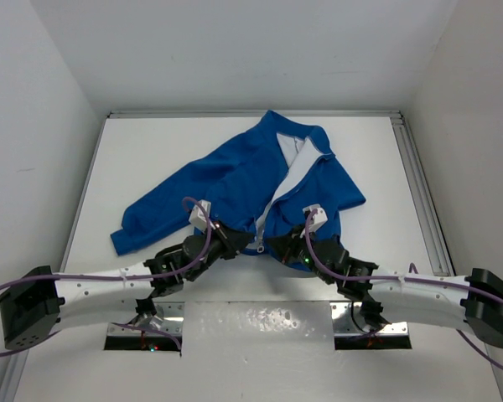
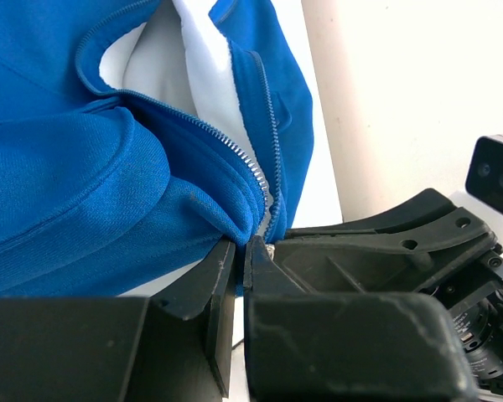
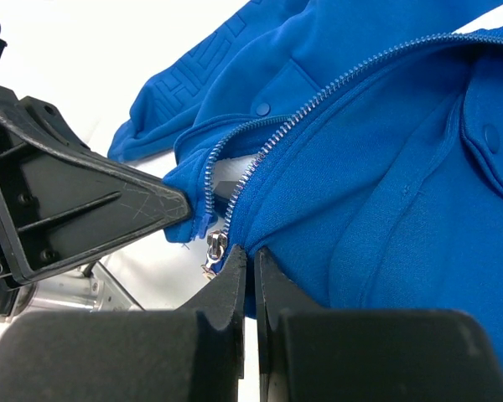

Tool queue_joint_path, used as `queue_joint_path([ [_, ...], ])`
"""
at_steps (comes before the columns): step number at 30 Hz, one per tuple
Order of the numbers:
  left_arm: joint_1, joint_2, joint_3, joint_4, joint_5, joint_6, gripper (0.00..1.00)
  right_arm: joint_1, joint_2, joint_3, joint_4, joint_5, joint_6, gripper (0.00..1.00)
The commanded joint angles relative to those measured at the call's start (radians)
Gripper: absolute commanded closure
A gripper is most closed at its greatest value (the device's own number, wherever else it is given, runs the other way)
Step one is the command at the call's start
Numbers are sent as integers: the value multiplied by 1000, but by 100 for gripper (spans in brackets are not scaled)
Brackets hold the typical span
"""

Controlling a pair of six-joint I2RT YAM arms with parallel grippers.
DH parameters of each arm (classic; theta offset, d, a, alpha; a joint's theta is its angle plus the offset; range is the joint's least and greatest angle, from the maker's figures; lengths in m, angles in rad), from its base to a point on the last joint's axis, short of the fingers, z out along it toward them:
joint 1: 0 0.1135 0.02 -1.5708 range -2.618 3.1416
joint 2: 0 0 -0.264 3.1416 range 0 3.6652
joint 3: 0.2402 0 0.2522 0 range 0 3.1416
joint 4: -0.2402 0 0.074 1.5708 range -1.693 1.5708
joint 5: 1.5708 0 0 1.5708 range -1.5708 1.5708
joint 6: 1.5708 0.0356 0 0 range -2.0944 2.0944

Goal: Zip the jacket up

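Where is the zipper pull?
In the top view, the zipper pull sits at the jacket's bottom hem, between the left gripper and right gripper, near the table's front edge.

A robotics lab cell: plain white walls [image 1: 33,100] box in a white table [image 1: 151,142] edged by aluminium rails [image 1: 421,193].

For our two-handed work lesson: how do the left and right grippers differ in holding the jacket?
The left gripper pinches the jacket hem on one side of the zipper; the right gripper pinches the other side. The left gripper reaches from the left, the right gripper from the right. Both are shut on fabric, the zipper pull between them.
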State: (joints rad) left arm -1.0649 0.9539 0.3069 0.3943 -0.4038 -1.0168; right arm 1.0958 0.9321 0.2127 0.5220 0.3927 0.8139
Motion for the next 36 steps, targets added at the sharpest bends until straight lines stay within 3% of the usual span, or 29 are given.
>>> queue_joint_path([
  [1, 10, 9, 31, 94, 3, -3, 100, 7, -6, 7, 67, 8, -9, 100],
  [36, 10, 40, 14, 152, 23, -2, 100, 7, 5, 20, 38, 26, -28, 100],
])
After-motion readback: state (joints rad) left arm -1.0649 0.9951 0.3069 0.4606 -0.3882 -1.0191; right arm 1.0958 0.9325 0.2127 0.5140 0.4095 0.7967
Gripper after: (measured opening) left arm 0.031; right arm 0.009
